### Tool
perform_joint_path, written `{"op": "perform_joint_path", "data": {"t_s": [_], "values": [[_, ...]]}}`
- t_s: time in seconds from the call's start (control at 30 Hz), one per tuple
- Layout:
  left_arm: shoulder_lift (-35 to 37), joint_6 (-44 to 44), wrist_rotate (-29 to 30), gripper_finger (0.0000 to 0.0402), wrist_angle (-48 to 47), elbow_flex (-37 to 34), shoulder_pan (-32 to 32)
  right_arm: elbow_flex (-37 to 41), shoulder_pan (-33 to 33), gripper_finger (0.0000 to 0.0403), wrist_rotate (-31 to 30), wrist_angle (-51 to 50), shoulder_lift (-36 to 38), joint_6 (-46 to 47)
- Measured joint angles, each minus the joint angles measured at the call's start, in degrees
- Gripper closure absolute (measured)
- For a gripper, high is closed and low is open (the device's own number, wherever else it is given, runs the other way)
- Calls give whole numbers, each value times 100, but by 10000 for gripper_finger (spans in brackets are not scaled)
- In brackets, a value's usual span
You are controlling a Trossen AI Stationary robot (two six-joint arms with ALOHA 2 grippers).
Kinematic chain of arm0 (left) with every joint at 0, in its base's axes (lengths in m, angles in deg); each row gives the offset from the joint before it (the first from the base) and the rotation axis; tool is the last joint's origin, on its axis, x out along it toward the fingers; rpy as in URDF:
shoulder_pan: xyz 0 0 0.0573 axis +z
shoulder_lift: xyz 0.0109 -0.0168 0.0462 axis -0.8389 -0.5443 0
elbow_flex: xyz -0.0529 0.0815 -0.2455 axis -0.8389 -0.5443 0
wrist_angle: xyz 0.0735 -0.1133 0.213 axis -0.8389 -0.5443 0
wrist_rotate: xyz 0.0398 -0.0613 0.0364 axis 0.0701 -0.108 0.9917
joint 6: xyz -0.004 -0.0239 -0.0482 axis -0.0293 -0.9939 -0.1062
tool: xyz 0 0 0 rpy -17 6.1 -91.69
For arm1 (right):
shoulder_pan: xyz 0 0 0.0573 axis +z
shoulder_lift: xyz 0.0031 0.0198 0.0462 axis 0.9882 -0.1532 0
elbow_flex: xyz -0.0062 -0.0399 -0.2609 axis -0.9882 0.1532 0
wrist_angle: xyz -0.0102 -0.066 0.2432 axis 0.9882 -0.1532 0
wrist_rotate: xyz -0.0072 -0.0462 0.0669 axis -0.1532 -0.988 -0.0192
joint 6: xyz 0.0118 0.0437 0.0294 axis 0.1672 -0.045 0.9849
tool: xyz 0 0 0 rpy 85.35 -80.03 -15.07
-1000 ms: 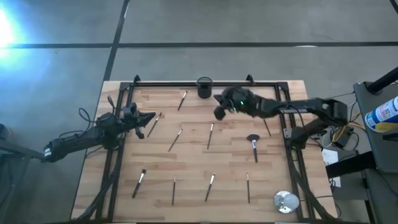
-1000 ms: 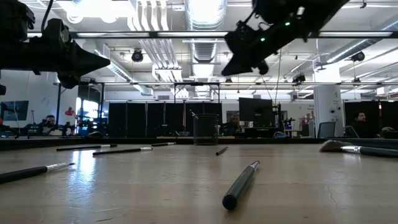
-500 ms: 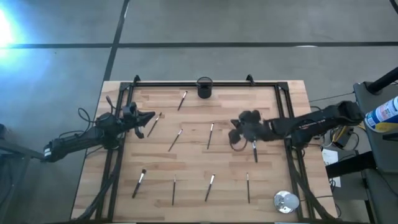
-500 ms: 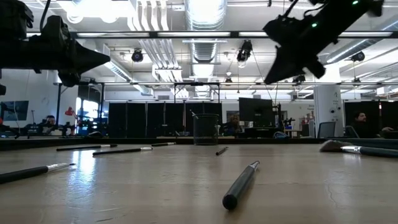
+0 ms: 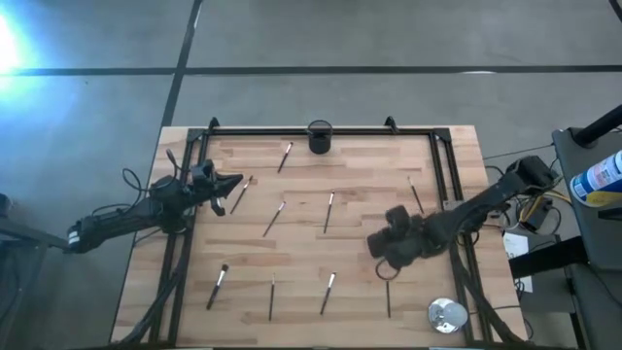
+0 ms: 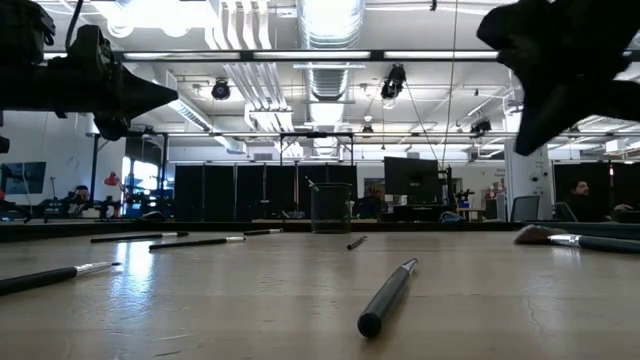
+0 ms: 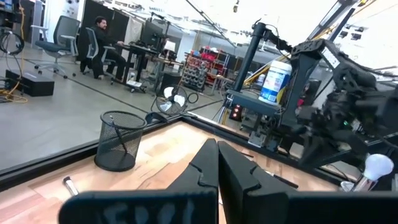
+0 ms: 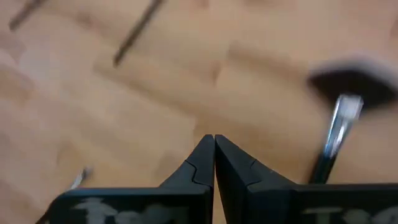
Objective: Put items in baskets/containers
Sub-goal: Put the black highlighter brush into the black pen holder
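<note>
The right gripper (image 5: 381, 264) hangs above the table (image 5: 301, 243) on its right side, fingers together and empty, over the fan-headed brush (image 8: 339, 118), which seems to lie flat just beneath it. The other brushes (image 5: 329, 211) lie scattered on the wood. The black cup (image 5: 320, 136) stands at the far edge. The left gripper (image 5: 236, 182) waits at the left edge, fingers together.
</note>
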Motion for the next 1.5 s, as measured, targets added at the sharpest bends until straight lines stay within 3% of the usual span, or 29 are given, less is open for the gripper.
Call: {"op": "perform_joint_path", "data": {"t_s": [0.2,0.4,0.77,0.93,1.1,1.5], "values": [[-72,-49,-18,402,34,0,-2,-531,398,369,1046,-695,-730,1101],[-104,-66,-17,402,131,0,-1,-392,254,321,1170,-1471,-1066,1612],[-161,-124,-30,402,131,0,-1,1239,-968,248,1006,-338,350,615],[-207,-269,-107,402,129,0,0,1814,-1411,223,1078,380,532,137],[-307,-247,-113,402,133,0,0,2043,-1511,238,1106,556,307,102],[-859,-326,-115,395,410,0,0,2088,-1505,343,984,768,160,-289]]}}
